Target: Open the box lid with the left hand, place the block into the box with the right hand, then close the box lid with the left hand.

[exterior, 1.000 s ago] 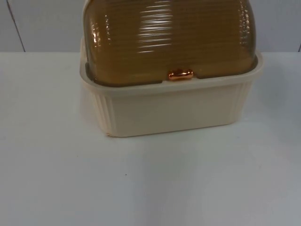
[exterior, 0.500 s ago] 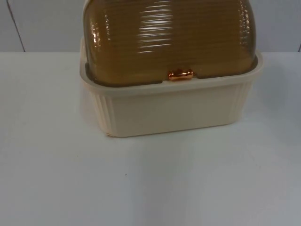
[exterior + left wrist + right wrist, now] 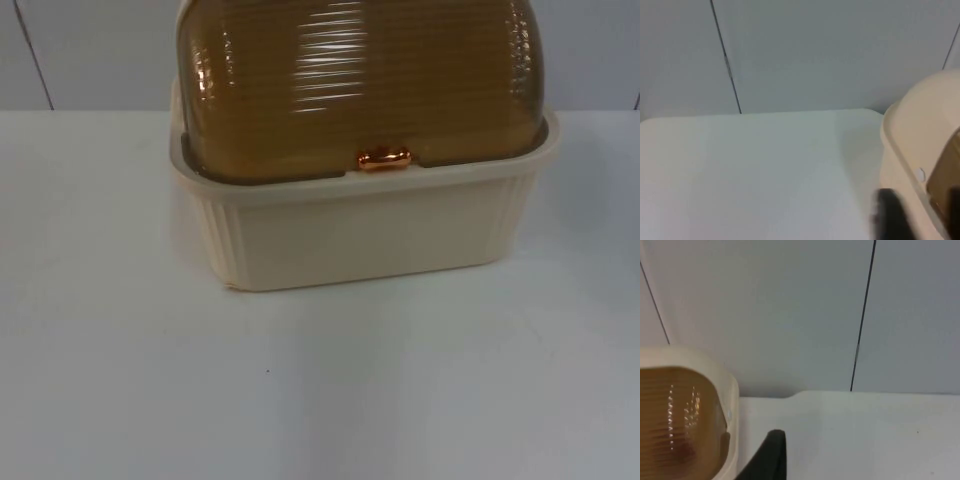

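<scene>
Nothing has moved since the earlier frames. On the white table (image 3: 120, 380) the cream box (image 3: 360, 235) stands far and central, its amber ribbed lid (image 3: 360, 85) down, copper handle (image 3: 384, 159) at the near edge. Left gripper (image 3: 915, 220) waits left of it, right gripper (image 3: 767, 460) right; whether either pincer is spread I cannot tell.

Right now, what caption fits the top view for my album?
A cream box with its ribbed brown lid shut and copper handle in front, on a white table.
</scene>
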{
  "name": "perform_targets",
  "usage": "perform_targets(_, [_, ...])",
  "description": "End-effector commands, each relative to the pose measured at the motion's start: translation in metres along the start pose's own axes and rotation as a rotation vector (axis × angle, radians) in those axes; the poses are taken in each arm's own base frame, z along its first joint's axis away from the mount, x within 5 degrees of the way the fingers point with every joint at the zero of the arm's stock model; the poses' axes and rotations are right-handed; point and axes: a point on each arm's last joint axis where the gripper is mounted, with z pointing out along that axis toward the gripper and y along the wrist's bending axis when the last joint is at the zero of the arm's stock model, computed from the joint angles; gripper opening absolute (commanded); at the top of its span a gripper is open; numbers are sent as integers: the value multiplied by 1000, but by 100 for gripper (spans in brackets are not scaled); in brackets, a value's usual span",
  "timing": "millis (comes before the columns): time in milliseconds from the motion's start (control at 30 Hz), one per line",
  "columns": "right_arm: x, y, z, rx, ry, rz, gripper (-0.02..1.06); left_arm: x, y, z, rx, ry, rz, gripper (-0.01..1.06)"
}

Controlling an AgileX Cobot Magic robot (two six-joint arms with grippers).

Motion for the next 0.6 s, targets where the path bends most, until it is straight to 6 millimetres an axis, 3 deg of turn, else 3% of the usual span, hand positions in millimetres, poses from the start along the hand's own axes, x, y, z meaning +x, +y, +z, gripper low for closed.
perform_targets(0, [-1, 1, -1, -6, -25, 6, 105, -2, 0, 0, 3, -10, -30, 69])
perform_targets(33, [-1, 1, -1, -6, -25, 6, 105, -2, 0, 0, 3, -7, -30, 91])
perform_targets(67, [-1, 1, -1, -6, -31, 6, 105, -2, 0, 0, 2, -6, -34, 104])
perform_targets(300, [-2, 0, -9, -4, -47, 6, 105, -7, -1, -8, 13, -62, -41, 104])
perform_targets(500, [-2, -1, -19, -1, -55, 31, 105, -20, -1, -29, 38, -198, -43, 104])
perform_targets(567, [-2, -1, -27, 0, -72, 32, 105, -27, -1, -48, 46, -297, -22, 104])
